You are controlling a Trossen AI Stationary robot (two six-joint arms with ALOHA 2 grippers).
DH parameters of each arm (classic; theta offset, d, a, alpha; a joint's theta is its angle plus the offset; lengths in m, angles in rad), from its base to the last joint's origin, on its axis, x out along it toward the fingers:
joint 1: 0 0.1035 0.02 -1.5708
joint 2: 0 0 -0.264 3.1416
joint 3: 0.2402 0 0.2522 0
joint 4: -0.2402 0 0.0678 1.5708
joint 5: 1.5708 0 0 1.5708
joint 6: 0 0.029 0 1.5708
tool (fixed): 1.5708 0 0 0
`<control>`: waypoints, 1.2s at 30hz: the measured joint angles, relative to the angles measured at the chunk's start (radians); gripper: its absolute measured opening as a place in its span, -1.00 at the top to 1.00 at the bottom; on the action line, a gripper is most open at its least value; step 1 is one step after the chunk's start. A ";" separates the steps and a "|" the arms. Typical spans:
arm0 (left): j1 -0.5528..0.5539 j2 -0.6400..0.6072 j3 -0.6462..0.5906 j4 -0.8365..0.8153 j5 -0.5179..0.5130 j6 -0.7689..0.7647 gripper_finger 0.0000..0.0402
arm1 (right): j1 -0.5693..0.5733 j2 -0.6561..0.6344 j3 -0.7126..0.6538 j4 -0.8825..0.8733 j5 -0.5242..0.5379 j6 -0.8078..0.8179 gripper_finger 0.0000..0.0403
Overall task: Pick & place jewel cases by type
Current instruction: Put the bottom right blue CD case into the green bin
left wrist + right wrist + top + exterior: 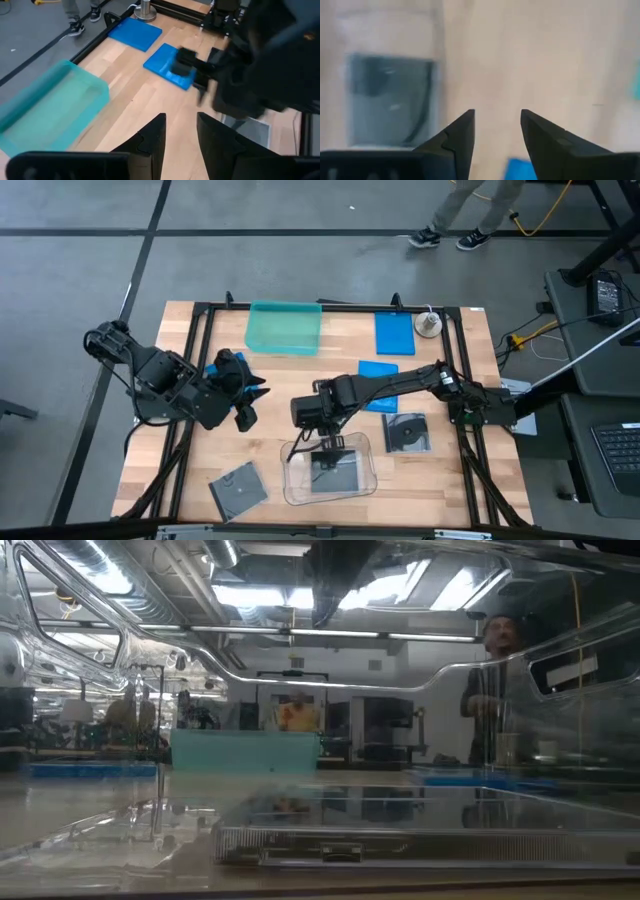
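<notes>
My right gripper (497, 137), fingers apart & empty, above clear rounded plastic tray (366, 478) w/ dark grey jewel case (335, 471), prob. inside, table's 6 o'clock. Left gripper (180, 142) parted, empty, 9 o'clock.

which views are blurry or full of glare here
Right wrist view: strongly blurred, the dark case in the clear tray smeared. Left wrist view: the right arm is motion-blurred. Low view: reflections across the clear tray's wall. High view: sharp, evenly lit.

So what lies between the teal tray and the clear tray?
In the high view, the right tool and its arm cross bare wood between the teal tray and the clear tray; no jewel case lies there.
</notes>
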 joint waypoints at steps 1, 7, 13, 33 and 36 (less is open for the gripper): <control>-0.005 0.000 0.000 0.000 0.000 -0.006 0.49 | -0.007 -0.001 0.003 -0.011 0.021 0.007 0.19; -0.057 -0.001 0.000 -0.013 -0.006 -0.028 0.48 | -0.058 -0.010 0.001 -0.079 0.034 0.058 0.19; -0.093 -0.001 0.000 -0.062 -0.028 -0.085 0.50 | -0.104 -0.028 -0.001 -0.095 0.033 0.058 0.19; -0.062 -0.001 -0.001 -0.221 -0.286 -0.186 0.52 | -0.340 -0.556 -0.899 0.424 0.010 0.043 0.19; -0.010 -0.001 -0.001 -0.228 -0.329 -0.185 0.53 | -0.377 -0.689 -1.081 0.498 0.010 0.064 0.21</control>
